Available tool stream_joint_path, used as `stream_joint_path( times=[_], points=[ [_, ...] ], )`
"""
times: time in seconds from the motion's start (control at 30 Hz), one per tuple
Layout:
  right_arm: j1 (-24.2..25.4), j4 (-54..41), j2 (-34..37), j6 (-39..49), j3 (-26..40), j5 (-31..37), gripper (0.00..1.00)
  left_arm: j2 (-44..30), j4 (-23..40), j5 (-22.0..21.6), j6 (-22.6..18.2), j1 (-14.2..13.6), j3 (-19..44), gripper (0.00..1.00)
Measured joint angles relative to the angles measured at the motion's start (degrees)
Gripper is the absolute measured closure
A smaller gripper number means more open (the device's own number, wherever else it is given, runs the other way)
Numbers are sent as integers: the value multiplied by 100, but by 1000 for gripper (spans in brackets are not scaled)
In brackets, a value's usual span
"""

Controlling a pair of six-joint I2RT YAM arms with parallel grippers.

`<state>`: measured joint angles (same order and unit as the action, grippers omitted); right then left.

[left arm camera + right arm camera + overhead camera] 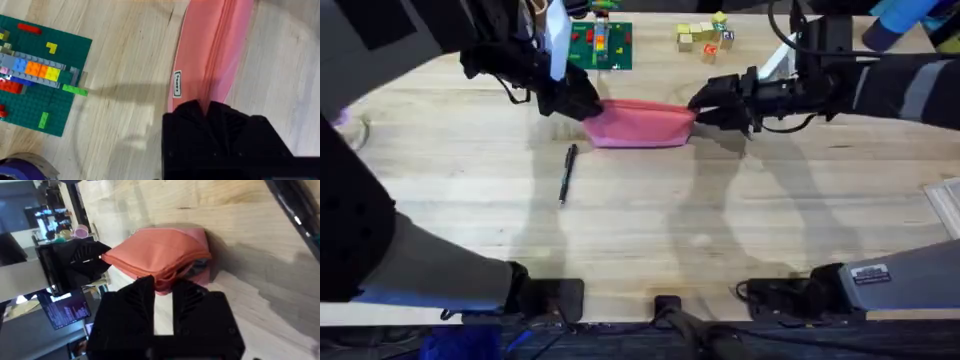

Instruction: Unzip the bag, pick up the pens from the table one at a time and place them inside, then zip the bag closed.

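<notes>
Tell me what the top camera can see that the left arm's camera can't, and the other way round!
The top camera alone has the dark pen lying on the table, the right claw at the bag's other end, and some little blocks. The left arm's camera alone has the small label on the bag and the zipper running along it. Both have the pink bag, the left claw at its end, and the green brick plate.

The bag is soft, matt pink cloth. The table is pale, grained wood, and the pen looks dark and smooth.
</notes>
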<state>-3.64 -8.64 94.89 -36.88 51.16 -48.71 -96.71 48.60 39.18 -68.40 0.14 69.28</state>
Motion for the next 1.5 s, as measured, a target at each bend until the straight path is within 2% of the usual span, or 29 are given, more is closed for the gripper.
stream_joint_path(
  times=[0.23, 0.5, 0.73, 0.93, 0.97, 1.13, 1.5],
  points=[
    [59, -3, 0, 2, 0, -111, 956, 0, -2, -2, 0, 0, 0, 958],
    [188, -8, -58, 79, 0, -378, 969, 0, 0, -2, 0, 0, 0, 958],
    [132, -87, -541, 372, 26, -241, 968, 0, -2, 2, 0, 0, 0, 958],
    [-307, -131, -819, 933, 158, 335, 968, 0, -2, -73, 0, 11, 0, 958],
    [-586, -208, -829, 1190, 211, 711, 968, 0, -2, -146, 0, 24, 0, 958],
    [-1070, -583, -831, 1586, 228, 1330, 969, 0, -15, -177, 0, 44, 0, 958],
    [-1582, -767, -831, 1945, 550, 2327, 969, 0, -25, -177, 0, 44, 0, 958]
  ],
)
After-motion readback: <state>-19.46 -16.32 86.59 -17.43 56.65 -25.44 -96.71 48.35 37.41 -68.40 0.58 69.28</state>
